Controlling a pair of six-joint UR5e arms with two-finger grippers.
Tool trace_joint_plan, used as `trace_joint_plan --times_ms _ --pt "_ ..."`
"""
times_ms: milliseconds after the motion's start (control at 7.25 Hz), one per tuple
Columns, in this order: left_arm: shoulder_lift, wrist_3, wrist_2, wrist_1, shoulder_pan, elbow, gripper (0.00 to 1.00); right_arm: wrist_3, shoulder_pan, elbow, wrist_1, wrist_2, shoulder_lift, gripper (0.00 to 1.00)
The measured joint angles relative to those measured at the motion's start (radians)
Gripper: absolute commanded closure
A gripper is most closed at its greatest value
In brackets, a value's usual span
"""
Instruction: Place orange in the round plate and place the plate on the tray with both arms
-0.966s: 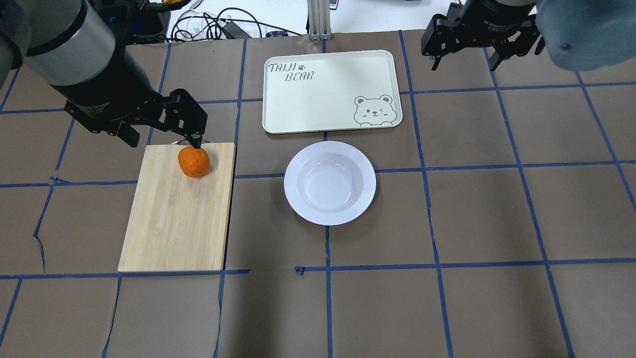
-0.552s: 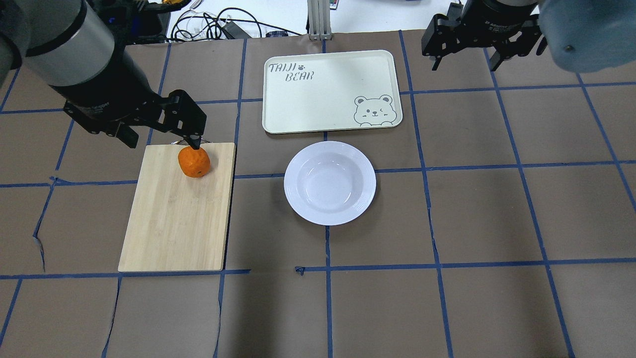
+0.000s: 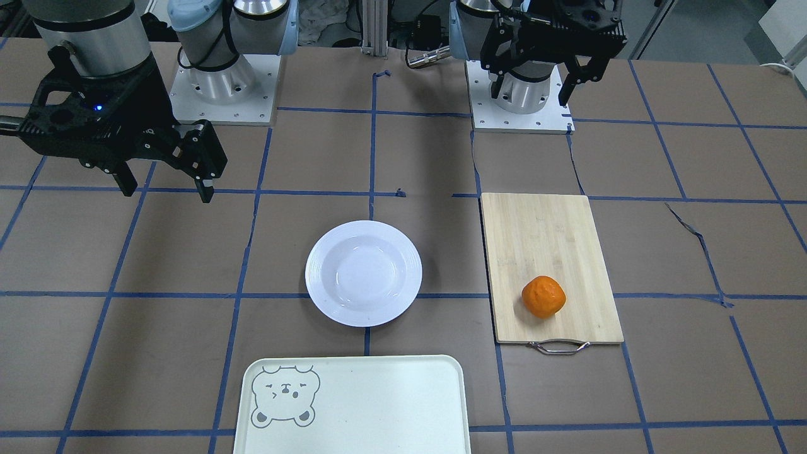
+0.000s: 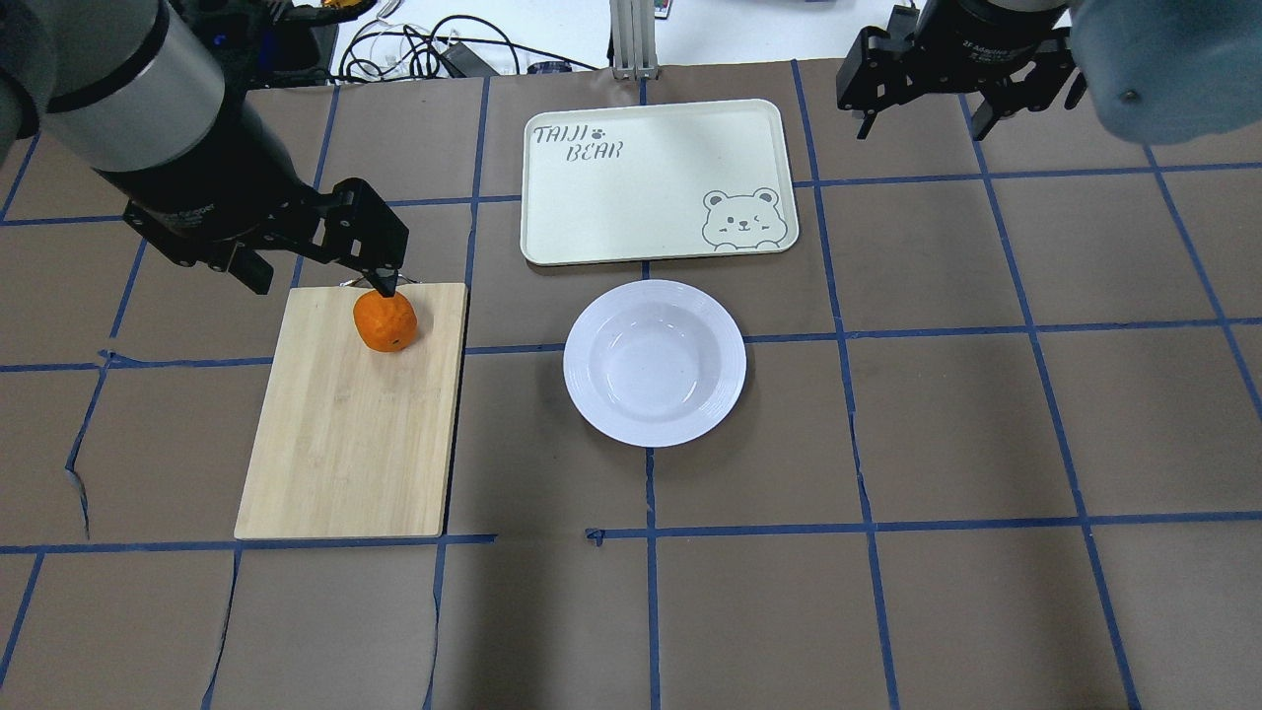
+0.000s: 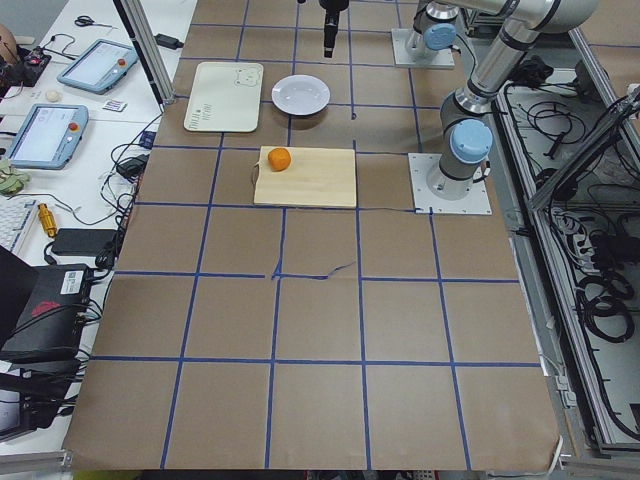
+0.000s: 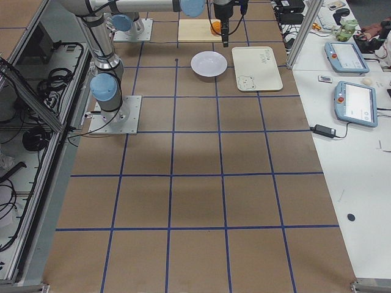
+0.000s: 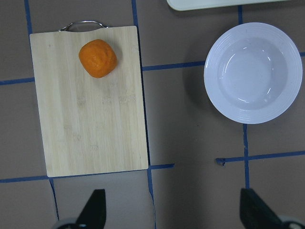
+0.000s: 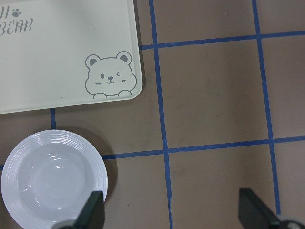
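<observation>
The orange (image 4: 385, 321) (image 3: 543, 296) (image 7: 97, 58) lies on a bamboo cutting board (image 4: 345, 434), near its handle end. The round plate (image 4: 654, 362) (image 3: 364, 272) (image 8: 50, 176), white and holding nothing, sits on the table between board and tray. The pale tray (image 4: 656, 182) (image 3: 378, 410) with a bear face lies just beyond the plate. My left gripper (image 4: 320, 276) (image 3: 528, 94) (image 7: 174, 210) hangs open, high over the board's far end, holding nothing. My right gripper (image 4: 922, 128) (image 3: 167, 192) (image 8: 174, 210) is open too, high up to the right of the tray.
The board's metal handle (image 3: 558, 346) points away from the robot. Cables (image 4: 434, 49) and a metal post (image 4: 631, 39) stand past the table's far edge. Brown paper with blue tape lines (image 4: 858, 444) covers the table. The arm bases (image 3: 224, 88) sit on the robot's side.
Both arms have shifted only very slightly. The orange, plate, tray and board lie where they were.
</observation>
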Motion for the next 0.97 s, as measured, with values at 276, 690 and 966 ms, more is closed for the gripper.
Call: trace_joint_plan --times_ms 276,690,966 --pt "0.000 0.000 0.000 0.000 0.000 0.000 0.00 0.001 0.000 0.001 0.008 -0.001 0.000 0.00" --pt "-0.006 0.000 0.000 0.003 0.001 0.000 0.00 0.000 -0.001 0.001 0.014 -0.002 0.000 0.00" --pt "-0.068 0.001 0.016 0.022 0.005 0.001 0.00 0.000 0.000 0.001 0.014 -0.003 0.000 0.00"
